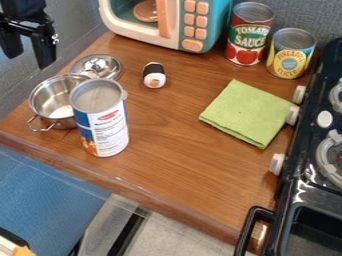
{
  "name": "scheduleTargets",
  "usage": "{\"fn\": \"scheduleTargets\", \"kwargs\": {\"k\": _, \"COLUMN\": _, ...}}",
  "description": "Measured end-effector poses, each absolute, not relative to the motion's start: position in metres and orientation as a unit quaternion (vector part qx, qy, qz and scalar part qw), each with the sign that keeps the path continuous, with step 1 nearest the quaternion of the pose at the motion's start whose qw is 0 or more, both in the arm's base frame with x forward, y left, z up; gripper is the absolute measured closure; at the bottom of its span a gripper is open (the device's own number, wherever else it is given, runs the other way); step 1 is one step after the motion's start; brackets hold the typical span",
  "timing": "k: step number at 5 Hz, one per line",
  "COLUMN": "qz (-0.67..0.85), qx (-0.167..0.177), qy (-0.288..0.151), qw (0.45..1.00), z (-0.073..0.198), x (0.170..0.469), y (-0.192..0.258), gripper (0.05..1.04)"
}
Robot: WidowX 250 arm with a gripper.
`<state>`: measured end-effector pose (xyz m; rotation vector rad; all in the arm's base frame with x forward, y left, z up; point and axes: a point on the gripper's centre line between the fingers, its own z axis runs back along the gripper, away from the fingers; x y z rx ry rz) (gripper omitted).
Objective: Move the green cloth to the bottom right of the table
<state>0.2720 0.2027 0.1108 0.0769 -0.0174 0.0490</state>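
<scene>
A square-folded, soft green cloth [248,113] is lying flat on the right side of the brown wood-grain table [184,165], beside the black stove [319,192].
The black two-finger gripper [28,59] is hanging at upper left, fingers standing apart, near a shiny, round metal pot [59,95].

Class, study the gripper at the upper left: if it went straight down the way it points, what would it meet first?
Probably the metal pot, the first thing below the gripper in the picture; its depth is unclear, so it might pass beside the pot.
</scene>
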Motion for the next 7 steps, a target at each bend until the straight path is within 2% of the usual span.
{"fn": "scheduleTargets", "kwargs": {"k": 1, "qz": 0.026, "qx": 0.028, "qy": 0.003, "qw": 0.999, "z": 0.101, "x": 0.272, "y": 0.2, "gripper": 0.082}}
{"fn": "scheduleTargets", "kwargs": {"k": 3, "qz": -0.048, "qx": 0.018, "qy": -0.015, "qw": 0.999, "z": 0.115, "x": 0.307, "y": 0.132, "gripper": 0.082}}
{"fn": "scheduleTargets", "kwargs": {"k": 5, "qz": -0.105, "qx": 0.011, "qy": -0.053, "qw": 0.993, "z": 0.124, "x": 0.332, "y": 0.054, "gripper": 0.082}}
{"fn": "scheduleTargets", "kwargs": {"k": 6, "qz": -0.124, "qx": 0.019, "qy": -0.073, "qw": 0.989, "z": 0.125, "x": 0.342, "y": 0.02, "gripper": 0.082}}
{"fn": "scheduleTargets", "kwargs": {"k": 7, "qz": -0.134, "qx": 0.038, "qy": -0.084, "qw": 0.987, "z": 0.113, "x": 0.353, "y": -0.015, "gripper": 0.082}}
